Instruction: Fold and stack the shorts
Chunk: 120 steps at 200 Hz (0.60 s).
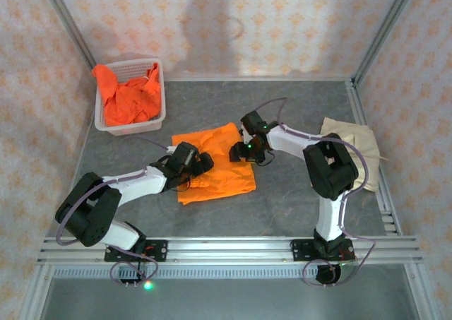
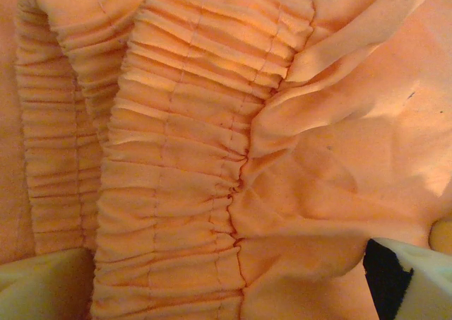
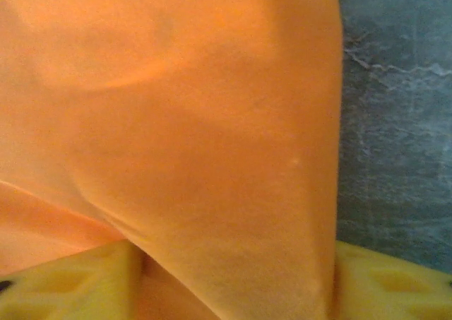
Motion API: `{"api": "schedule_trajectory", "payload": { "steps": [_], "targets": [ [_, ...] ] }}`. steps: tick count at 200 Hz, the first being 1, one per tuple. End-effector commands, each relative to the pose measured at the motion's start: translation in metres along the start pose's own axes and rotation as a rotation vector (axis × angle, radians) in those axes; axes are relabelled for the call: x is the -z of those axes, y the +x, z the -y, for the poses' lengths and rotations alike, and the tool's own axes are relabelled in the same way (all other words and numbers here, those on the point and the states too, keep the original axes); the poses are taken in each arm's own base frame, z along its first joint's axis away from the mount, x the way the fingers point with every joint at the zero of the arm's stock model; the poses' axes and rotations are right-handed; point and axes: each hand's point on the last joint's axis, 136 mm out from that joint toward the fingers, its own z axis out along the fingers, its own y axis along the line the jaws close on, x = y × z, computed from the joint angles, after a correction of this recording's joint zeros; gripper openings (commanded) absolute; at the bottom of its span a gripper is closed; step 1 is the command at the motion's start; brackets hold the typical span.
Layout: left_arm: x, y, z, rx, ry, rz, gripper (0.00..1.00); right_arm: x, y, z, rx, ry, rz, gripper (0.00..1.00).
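Orange shorts [image 1: 220,173] under left gripper [image 1: 205,163], open, right gripper [image 1: 237,152] astride edge, grip unclear

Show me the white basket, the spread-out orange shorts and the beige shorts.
white basket [image 1: 128,128]: top view, front wall.
spread-out orange shorts [image 1: 226,175]: top view, bare middle.
beige shorts [image 1: 347,130]: top view, upper part.

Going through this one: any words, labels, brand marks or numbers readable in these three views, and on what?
None readable.
The orange shorts on the table, the beige shorts and the white basket carry no visible print.
The green light at the near rail is a plain lamp, not a sign.
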Motion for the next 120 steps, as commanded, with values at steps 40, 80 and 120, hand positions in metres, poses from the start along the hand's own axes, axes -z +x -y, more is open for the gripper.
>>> {"api": "schedule_trajectory", "payload": {
  "steps": [40,80,120],
  "targets": [
    [0.013,-0.002,-0.016,-0.018,-0.045,0.045,1.00,-0.017,0.005,0.016,-0.052,0.058,-0.006,0.32],
    [0.036,-0.018,-0.010,-0.032,-0.013,0.125,1.00,-0.012,0.003,0.037,-0.040,0.195,0.024,0.17],
    [0.051,-0.026,-0.011,-0.031,0.005,0.177,1.00,0.003,-0.002,0.044,-0.032,0.254,0.074,0.04]
  ]
}}
